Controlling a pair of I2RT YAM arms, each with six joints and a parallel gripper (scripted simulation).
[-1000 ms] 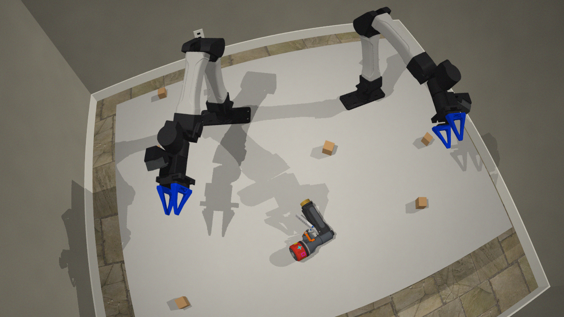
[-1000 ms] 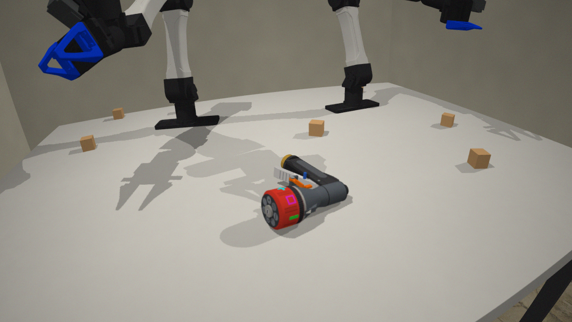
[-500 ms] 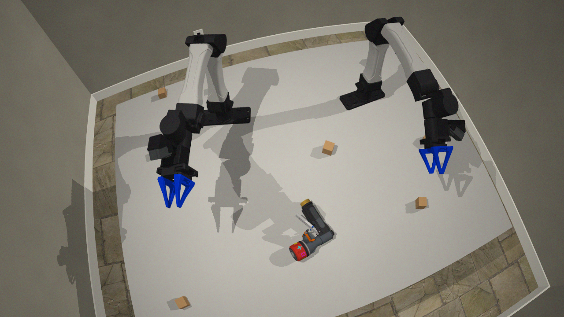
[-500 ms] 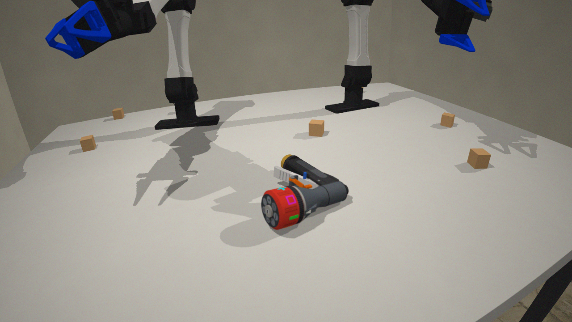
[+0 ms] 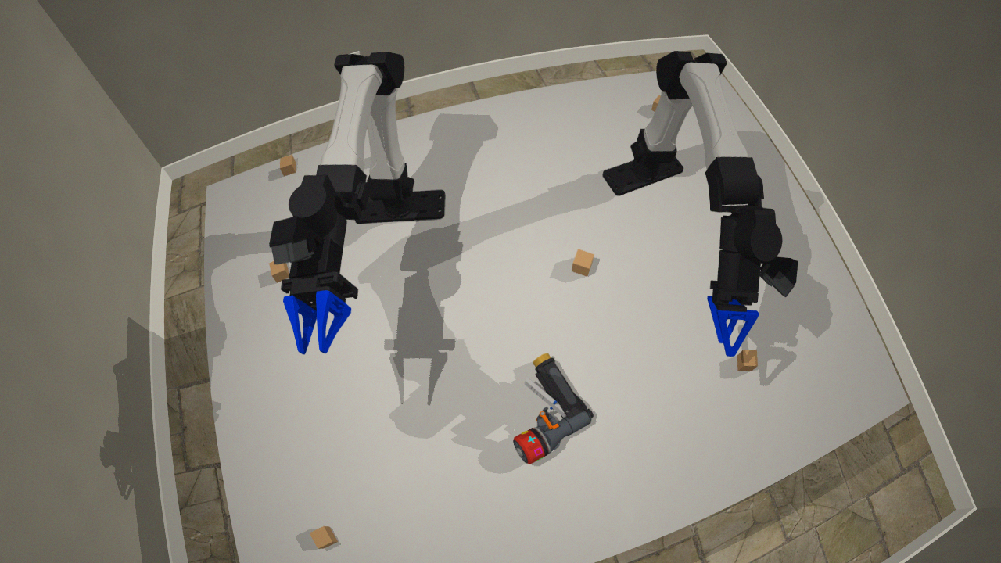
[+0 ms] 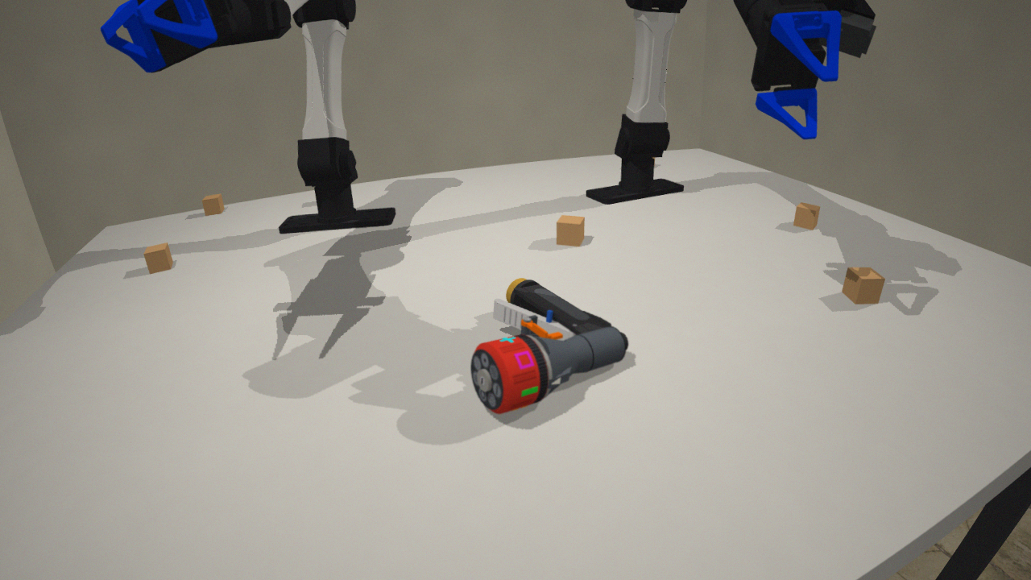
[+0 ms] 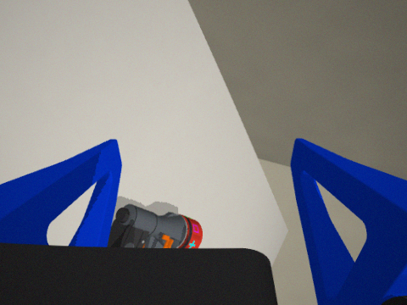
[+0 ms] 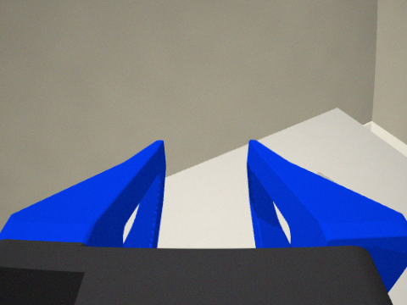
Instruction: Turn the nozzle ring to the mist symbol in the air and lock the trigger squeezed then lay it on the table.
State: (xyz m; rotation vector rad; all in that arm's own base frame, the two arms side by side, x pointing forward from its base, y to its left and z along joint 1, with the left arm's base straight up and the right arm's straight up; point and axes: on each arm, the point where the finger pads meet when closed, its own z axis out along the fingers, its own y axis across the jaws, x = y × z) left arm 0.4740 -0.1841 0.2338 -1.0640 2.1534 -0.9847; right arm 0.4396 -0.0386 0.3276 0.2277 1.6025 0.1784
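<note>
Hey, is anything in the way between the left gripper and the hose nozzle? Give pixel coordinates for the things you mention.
Nothing visible stands between the left gripper [image 5: 731, 353] [image 6: 820, 108] [image 7: 207, 140] and the hose nozzle [image 5: 575, 421] [image 6: 587, 347] [image 7: 146, 221]. The nearest wooden block [image 5: 747, 361] [image 6: 863, 287] sits on the table, off to the side away from the nozzle.

A white table carries the hose nozzle, lying on its side, lower than both arms' jaws; small tan cubes sit scattered, also below jaw height.
</note>
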